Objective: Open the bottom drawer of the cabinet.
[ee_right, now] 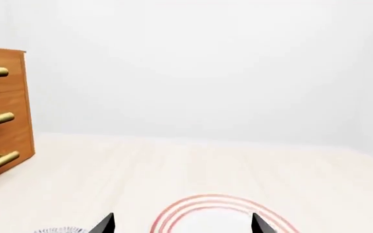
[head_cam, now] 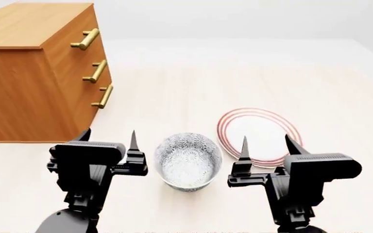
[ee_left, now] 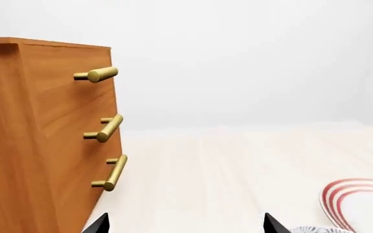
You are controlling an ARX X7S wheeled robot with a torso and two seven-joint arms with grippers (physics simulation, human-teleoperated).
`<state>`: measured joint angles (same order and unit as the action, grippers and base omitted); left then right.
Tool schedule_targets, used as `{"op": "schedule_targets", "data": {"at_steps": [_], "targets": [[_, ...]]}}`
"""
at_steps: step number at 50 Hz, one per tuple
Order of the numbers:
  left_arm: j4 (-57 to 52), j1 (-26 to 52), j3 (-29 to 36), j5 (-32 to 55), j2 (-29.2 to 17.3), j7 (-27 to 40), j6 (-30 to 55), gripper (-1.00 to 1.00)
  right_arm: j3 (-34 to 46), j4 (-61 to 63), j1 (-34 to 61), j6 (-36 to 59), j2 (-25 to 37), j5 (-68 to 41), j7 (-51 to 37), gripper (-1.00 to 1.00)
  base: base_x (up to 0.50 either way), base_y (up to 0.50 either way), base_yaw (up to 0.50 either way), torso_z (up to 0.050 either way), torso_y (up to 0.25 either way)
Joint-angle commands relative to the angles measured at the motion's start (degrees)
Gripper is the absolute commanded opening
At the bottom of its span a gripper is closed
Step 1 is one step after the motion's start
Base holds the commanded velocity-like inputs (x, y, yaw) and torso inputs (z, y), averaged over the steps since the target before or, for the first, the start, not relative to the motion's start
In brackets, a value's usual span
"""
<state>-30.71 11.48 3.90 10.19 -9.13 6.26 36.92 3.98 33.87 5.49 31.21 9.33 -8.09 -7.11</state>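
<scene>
The bottom drawer (head_cam: 101,99) is seen shut, flush in the cabinet (head_cam: 25,82) at the far left of the worktop (head_cam: 173,87). A patterned bowl (head_cam: 188,160) is placed between the arms; nothing can be made out inside it. A red-ringed plate (head_cam: 259,133) is set just beside it. Both the left pincer (head_cam: 109,141) and the right pincer (head_cam: 265,147) are held spread, gripping nothing. The cabinet's top is shown only in the head view.
</scene>
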Motion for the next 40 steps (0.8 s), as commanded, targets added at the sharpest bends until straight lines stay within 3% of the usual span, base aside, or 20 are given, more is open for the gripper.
{"op": "schedule_targets", "data": {"at_steps": [1,29,40], "targets": [[-0.77,0.62,0.13,0.64,-0.48,0.48,1.13,1.00,0.13,1.54,0.89,2.02,0.57,-0.85,-0.44,1.00,0.50,0.00,0.00,0.000,0.000],[0.40,0.60,0.48,1.42,-1.42,1.40,0.19,1.00,1.24,0.54,1.27,1.70,1.74,-1.93,-0.74,1.00,0.50,0.00,0.00,0.000,0.001],[0.66,0.87,0.61,1.98,-1.66,1.73,0.61,1.00,1.66,-1.05,1.46,1.04,1.80,-1.93,-1.26,1.00,0.02,0.00,0.00,0.000,0.000]]}}
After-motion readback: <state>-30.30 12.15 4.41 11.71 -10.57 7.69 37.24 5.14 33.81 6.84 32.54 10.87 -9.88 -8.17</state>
